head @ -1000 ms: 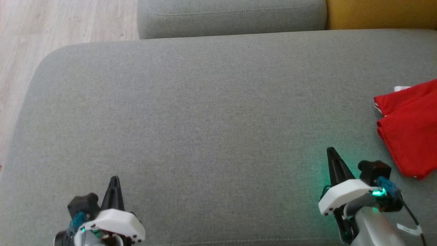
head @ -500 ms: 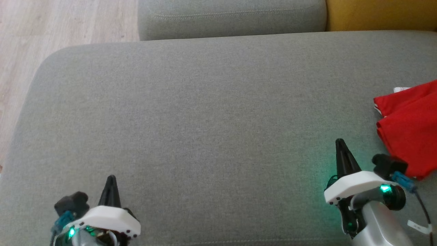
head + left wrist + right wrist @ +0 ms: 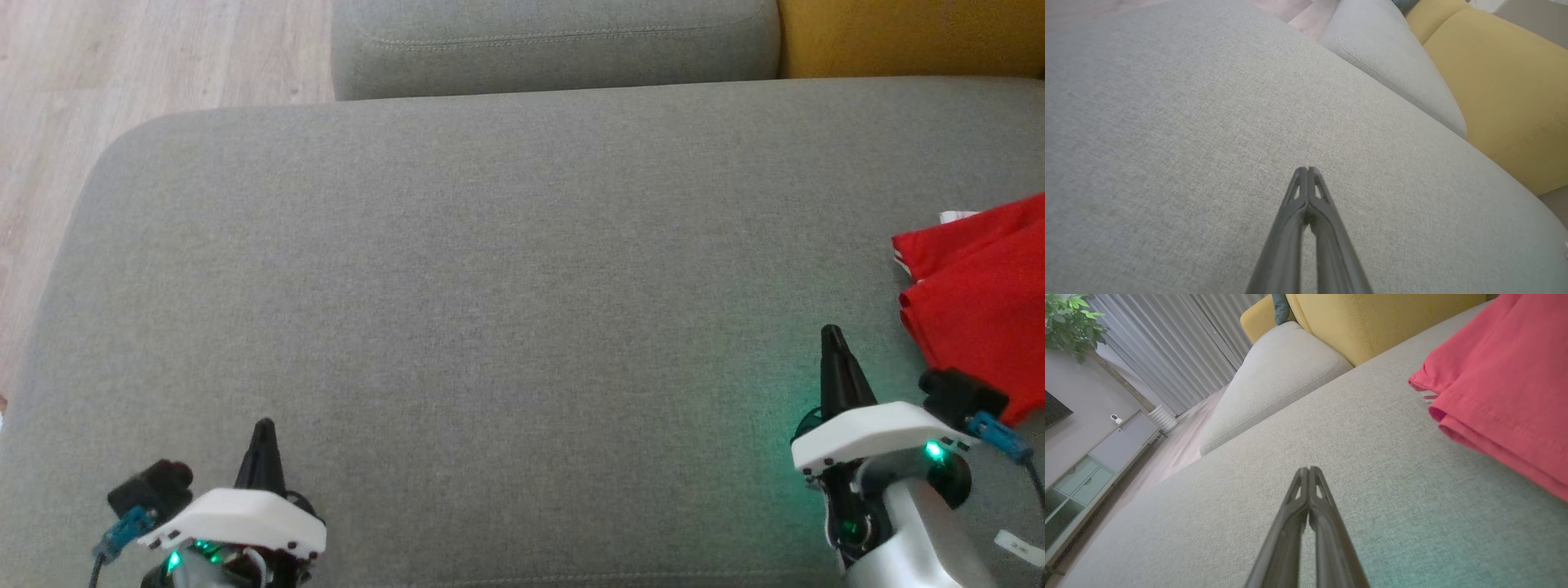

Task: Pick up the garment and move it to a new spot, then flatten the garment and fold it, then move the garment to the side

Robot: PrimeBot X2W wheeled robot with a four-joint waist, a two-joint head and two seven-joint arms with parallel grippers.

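Note:
The garment [image 3: 984, 302] is red cloth, folded over on itself, lying at the right edge of the grey sofa seat [image 3: 490, 269]; the right wrist view has the garment [image 3: 1502, 379] at its upper right. My right gripper [image 3: 831, 333] is shut and empty, its tip just left of the garment's near corner, apart from it. The same shut right gripper [image 3: 1308, 469] hovers over bare seat in its own view. My left gripper [image 3: 264, 426] is shut and empty at the lower left; in the left wrist view the left gripper [image 3: 1306, 168] points over plain cushion.
A grey back cushion [image 3: 555, 41] runs along the far side, with a yellow cushion [image 3: 914, 33] to its right. Wooden floor [image 3: 122, 73] lies beyond the seat's rounded left end. The right wrist view has curtains [image 3: 1180, 343] and a low cabinet [image 3: 1094, 461].
My right gripper has moved forward and to the right, closer to the garment. My left arm has turned and shifted slightly left. The garment has not moved.

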